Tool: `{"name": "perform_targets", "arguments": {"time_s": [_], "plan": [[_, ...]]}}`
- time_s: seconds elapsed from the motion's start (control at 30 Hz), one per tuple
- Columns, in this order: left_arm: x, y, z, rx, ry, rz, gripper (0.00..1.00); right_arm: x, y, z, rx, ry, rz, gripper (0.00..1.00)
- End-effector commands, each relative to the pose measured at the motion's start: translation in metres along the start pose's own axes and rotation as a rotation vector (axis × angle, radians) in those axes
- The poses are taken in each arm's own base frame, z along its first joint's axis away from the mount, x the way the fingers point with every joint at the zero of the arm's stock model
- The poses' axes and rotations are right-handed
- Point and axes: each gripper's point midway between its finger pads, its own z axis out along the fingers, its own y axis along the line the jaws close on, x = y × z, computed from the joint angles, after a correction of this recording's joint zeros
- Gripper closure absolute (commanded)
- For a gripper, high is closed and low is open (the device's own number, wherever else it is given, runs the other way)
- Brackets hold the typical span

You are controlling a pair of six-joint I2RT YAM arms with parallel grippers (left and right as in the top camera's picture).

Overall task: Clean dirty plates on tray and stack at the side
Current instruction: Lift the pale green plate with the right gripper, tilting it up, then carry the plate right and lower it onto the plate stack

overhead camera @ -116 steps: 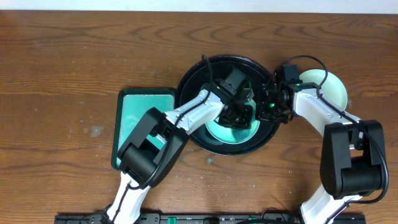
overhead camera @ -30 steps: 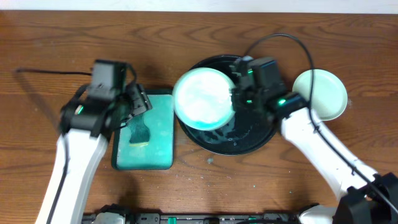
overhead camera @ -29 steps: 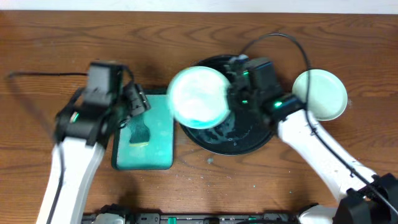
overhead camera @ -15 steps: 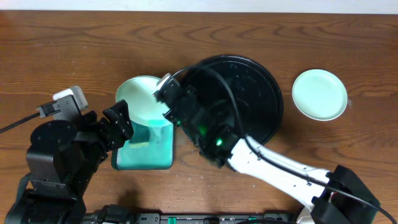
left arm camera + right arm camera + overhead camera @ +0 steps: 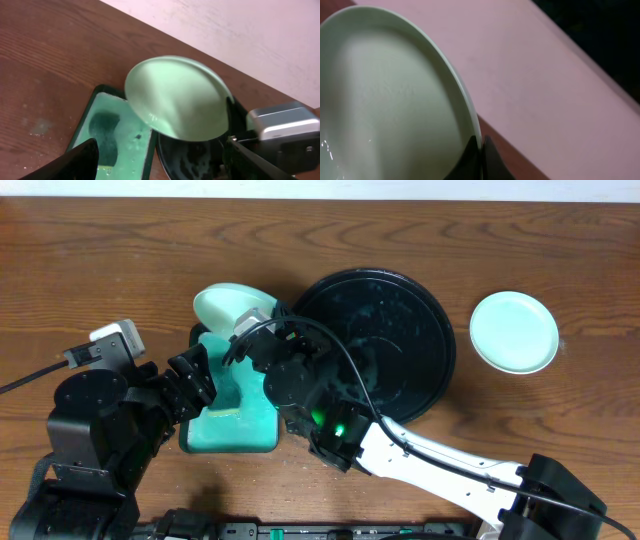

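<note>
A mint-tinted plate (image 5: pixel 225 307) is held tilted above the teal basin (image 5: pixel 245 435), its rim pinched by the right gripper (image 5: pixel 479 151). The left gripper (image 5: pixel 162 150) is spread wide, apparently empty, near the basin. A second plate (image 5: pixel 514 330) is set just right of the black tray (image 5: pixel 400 330).

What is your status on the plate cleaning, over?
Right gripper shut on rim of tilted pale-green round plate, above teal rectangular basin. Left gripper open, empty. Glossy round black tray holds no plates; second plate on table, far right.
</note>
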Motion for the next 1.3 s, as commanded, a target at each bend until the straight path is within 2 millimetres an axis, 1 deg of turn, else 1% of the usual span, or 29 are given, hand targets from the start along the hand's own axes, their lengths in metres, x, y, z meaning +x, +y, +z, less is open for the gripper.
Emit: {"name": "perform_targets", "arguments": {"time_s": [0.0, 0.57, 0.63, 0.7, 0.73, 0.77, 0.8, 0.87, 0.9, 0.93, 1.0, 1.03, 1.07, 1.1, 1.17, 1.2, 1.23, 1.27], "plan": [[-0.003, -0.001, -0.003, 0.003, -0.008, 0.001, 0.20, -0.019, -0.010, -0.013, 0.043, -0.033, -0.023, 0.99], [-0.002, -0.001, -0.003, 0.002, -0.006, 0.002, 0.20, -0.019, -0.008, -0.013, 0.035, -0.037, 0.001, 0.99], [-0.002, -0.001, -0.003, 0.002, -0.006, 0.002, 0.20, -0.011, -0.009, -0.009, 0.034, -0.012, 0.056, 0.99], [-0.002, -0.001, -0.003, 0.002, -0.006, 0.002, 0.20, 0.015, -0.013, 0.002, 0.032, 0.067, 0.227, 0.99], [-0.002, -0.001, -0.003, 0.002, -0.006, 0.002, 0.20, 0.029, -0.010, 0.007, 0.004, 0.109, 0.306, 0.99], [-0.002, -0.001, -0.003, 0.002, -0.006, 0.002, 0.20, 0.047, 0.000, 0.015, -0.078, 0.169, 0.418, 0.99], [-0.002, -0.001, -0.003, 0.002, -0.006, 0.002, 0.20, 0.059, 0.011, 0.019, -0.174, 0.220, 0.510, 0.99], [-0.002, -0.001, -0.003, 0.002, -0.006, 0.002, 0.20, 0.069, 0.025, 0.022, -0.311, 0.276, 0.613, 0.99], [-0.002, -0.001, -0.003, 0.002, -0.006, 0.002, 0.20, 0.075, 0.028, 0.026, -0.407, 0.306, 0.667, 0.99], [-0.002, -0.001, -0.003, 0.002, -0.006, 0.002, 0.20, 0.077, 0.026, 0.028, -0.448, 0.313, 0.687, 0.99], [-0.002, -0.001, -0.003, 0.002, -0.006, 0.002, 0.20, 0.081, 0.009, 0.031, -0.519, 0.320, 0.747, 0.99], [-0.002, -0.001, -0.003, 0.002, -0.006, 0.002, 0.20, 0.081, -0.004, 0.032, -0.537, 0.318, 0.775, 0.99], [-0.002, -0.001, -0.003, 0.002, -0.006, 0.002, 0.20, 0.085, -0.033, 0.033, -0.533, 0.312, 0.815, 0.99], [-0.002, -0.001, -0.003, 0.002, -0.006, 0.002, 0.20, 0.091, -0.052, 0.034, -0.502, 0.319, 0.834, 0.99], [-0.002, -0.001, -0.003, 0.002, -0.006, 0.002, 0.20, 0.123, -0.109, 0.034, -0.325, 0.389, 0.917, 0.99], [-0.002, -0.001, -0.003, 0.002, -0.006, 0.002, 0.20, 0.144, -0.137, 0.031, -0.218, 0.435, 0.964, 0.99], [-0.002, -0.001, -0.003, 0.002, -0.006, 0.002, 0.20, 0.174, -0.171, 0.024, -0.080, 0.499, 1.025, 0.99], [-0.002, -0.001, -0.003, 0.002, -0.006, 0.002, 0.20, 0.199, -0.198, 0.016, 0.027, 0.547, 1.070, 0.99]]}}
